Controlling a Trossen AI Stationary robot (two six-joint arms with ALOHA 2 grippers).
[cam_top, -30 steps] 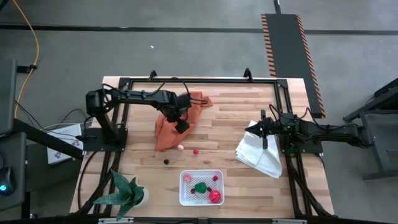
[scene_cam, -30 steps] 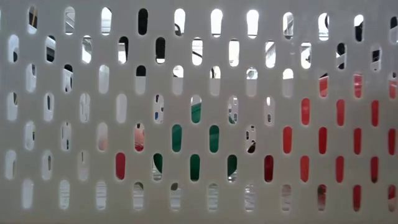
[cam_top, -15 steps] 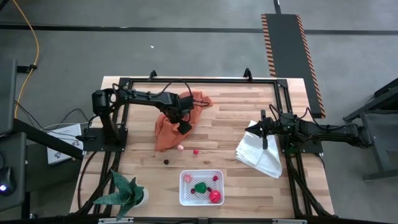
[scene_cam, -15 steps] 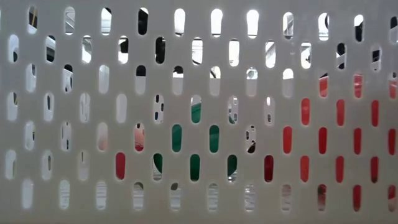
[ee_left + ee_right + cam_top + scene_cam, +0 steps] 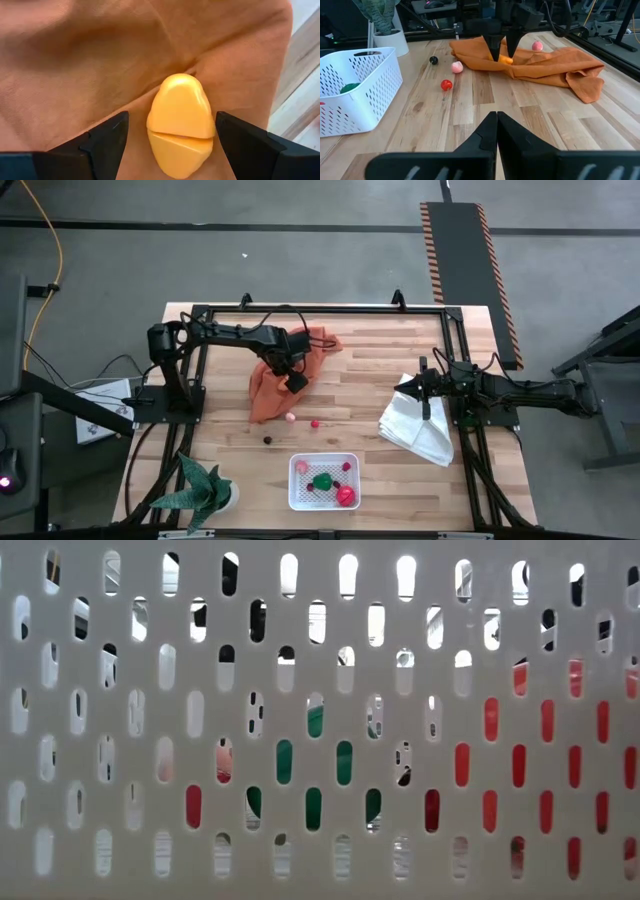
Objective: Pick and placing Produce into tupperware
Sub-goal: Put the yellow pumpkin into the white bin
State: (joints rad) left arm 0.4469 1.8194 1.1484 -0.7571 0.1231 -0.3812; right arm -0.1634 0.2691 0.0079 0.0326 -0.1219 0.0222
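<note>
The tupperware [image 5: 293,482] is a white slotted basket near the table's near edge, holding a green piece [image 5: 322,480], a red piece [image 5: 346,497] and small ones. A pink piece [image 5: 290,417], a red one [image 5: 314,423] and a dark berry [image 5: 267,438] lie on the wood. My left gripper [image 5: 295,381] is open and points down over the orange cloth [image 5: 262,395]. Its fingers stand on either side of a small orange-yellow piece [image 5: 180,122] lying on the cloth. My right gripper [image 5: 496,122] is shut and hovers at the table's right, by the white cloth [image 5: 420,430]. My left gripper comes from above with one finger [image 5: 240,142] right beside the orange-yellow piece's side [image 5: 211,125]; whether it touches, I cannot tell. The other finger [image 5: 107,142] stands clear of it. The piece rests on the cloth.
A potted plant [image 5: 200,490] stands at the near left corner. The basket's slotted wall [image 5: 130,740] fills the low view. Another pink piece [image 5: 537,46] sits by the orange cloth's far side. Bare wood lies between the cloth and the basket.
</note>
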